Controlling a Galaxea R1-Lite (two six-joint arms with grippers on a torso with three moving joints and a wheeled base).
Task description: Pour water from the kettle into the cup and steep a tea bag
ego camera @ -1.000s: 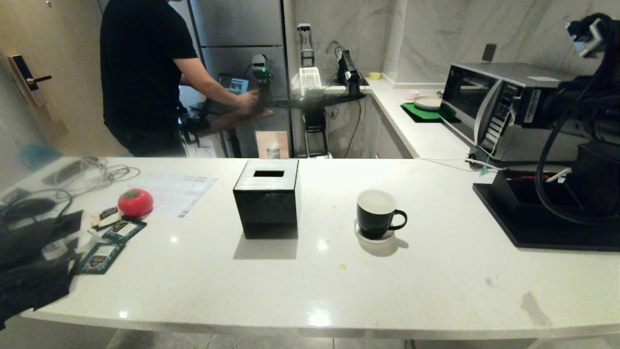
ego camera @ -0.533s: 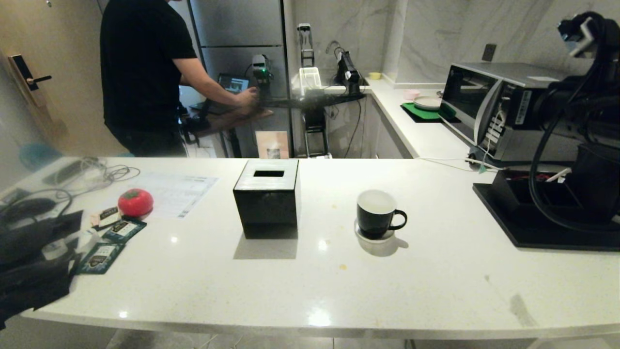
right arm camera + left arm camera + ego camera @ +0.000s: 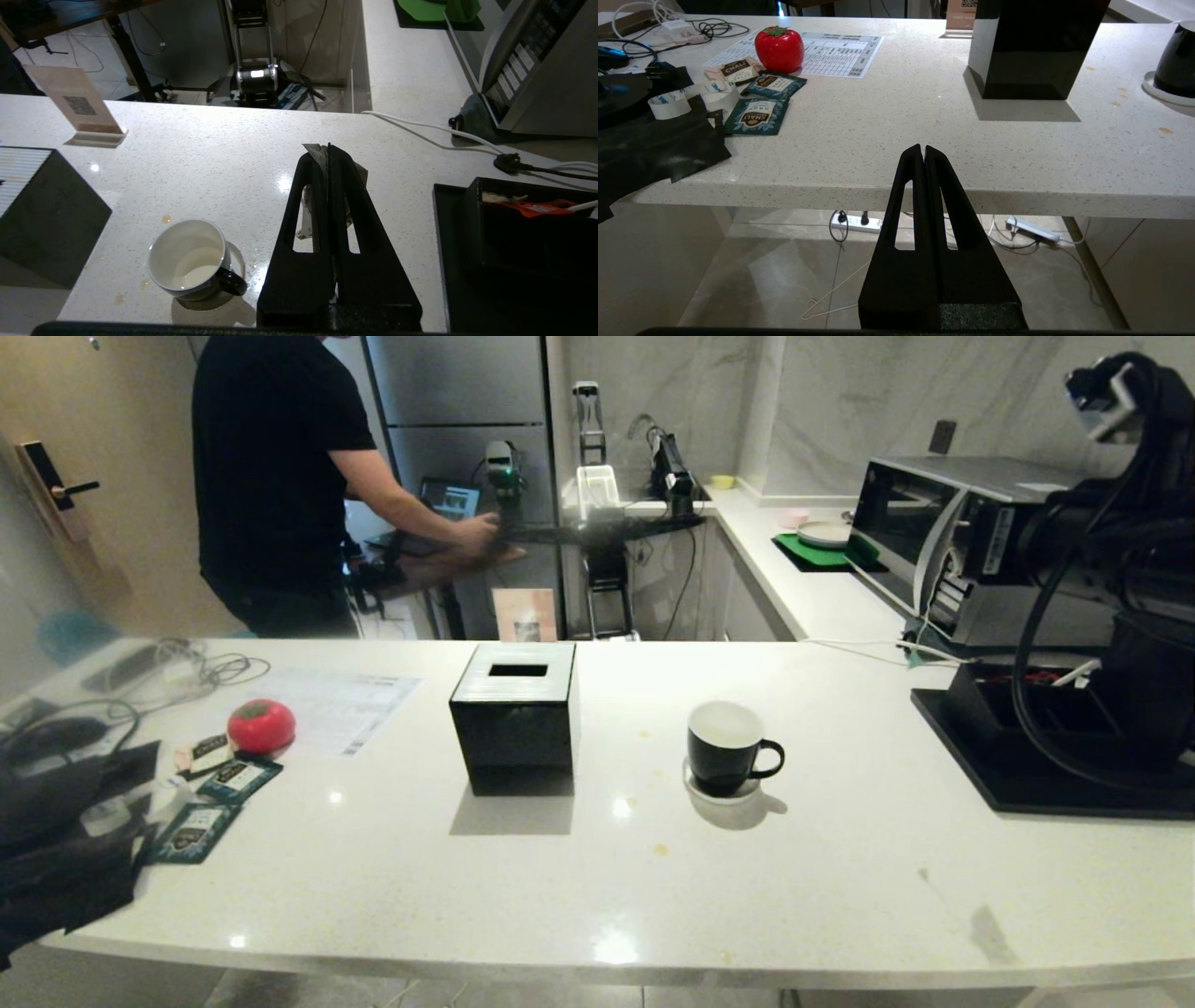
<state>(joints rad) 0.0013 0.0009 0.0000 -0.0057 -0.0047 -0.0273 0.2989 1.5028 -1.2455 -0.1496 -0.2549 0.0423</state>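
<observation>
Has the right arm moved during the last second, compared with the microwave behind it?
Yes. In the head view the right arm has shifted toward the picture's left, now covering more of the microwave; the cup stayed put.

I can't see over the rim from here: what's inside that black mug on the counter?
The right wrist view looks into the cup: a white interior with what looks like shallow liquid at the bottom and no tea bag. Its near inner wall is hidden by the rim.

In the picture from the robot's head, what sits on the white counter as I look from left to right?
Teal sachets → red tomato-shaped thing → black slotted box → the cup on a saucer → black tray, partly behind the robot's right arm.
</observation>
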